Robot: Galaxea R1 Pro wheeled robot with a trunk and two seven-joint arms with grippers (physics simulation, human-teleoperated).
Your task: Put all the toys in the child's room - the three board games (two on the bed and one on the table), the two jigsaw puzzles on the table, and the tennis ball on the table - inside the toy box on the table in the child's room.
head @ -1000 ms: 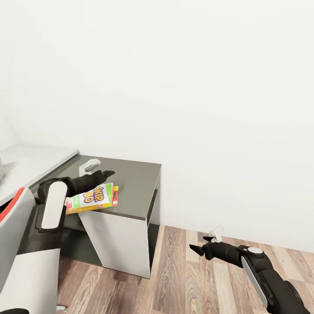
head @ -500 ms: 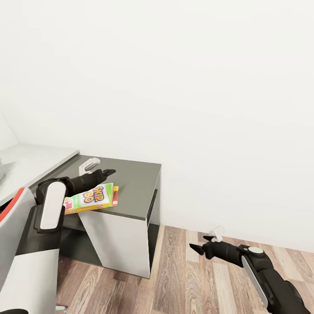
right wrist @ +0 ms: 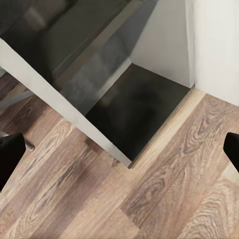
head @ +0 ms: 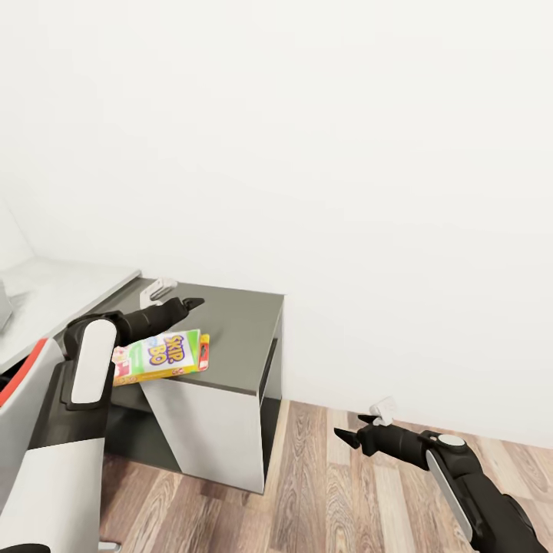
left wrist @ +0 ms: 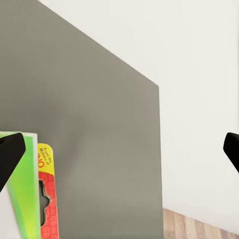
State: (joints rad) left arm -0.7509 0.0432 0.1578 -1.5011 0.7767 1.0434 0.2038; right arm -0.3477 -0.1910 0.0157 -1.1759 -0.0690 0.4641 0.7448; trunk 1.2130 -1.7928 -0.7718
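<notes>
On the cabinet top: a yellow-green board game with big purple letters lies flat near the front edge of the dark grey cabinet top, part of it hidden under the left arm. In the left wrist view its green and red edge sits beside one fingertip.
Left gripper: hovers just above the cabinet top, a little past the game's far edge. Its fingers are spread wide and hold nothing.
Right gripper: hangs low over the wood floor, well apart from the cabinet. Its fingers are parted and empty.
Table: the pale desk top meets the cabinet at its left corner. The small pale object seen near the cabinet's back edge is a part mounted on the left gripper's wrist.
Step in hand: likely getting hold of the game with the left arm.
Doing it well: the box is thin and flat, so a grip from straight above would probably slip. Sliding it until one edge overhangs the cabinet's front edge, then closing on that edge, looks safer.
Risk: pushing too far could tip it onto the floor.
</notes>
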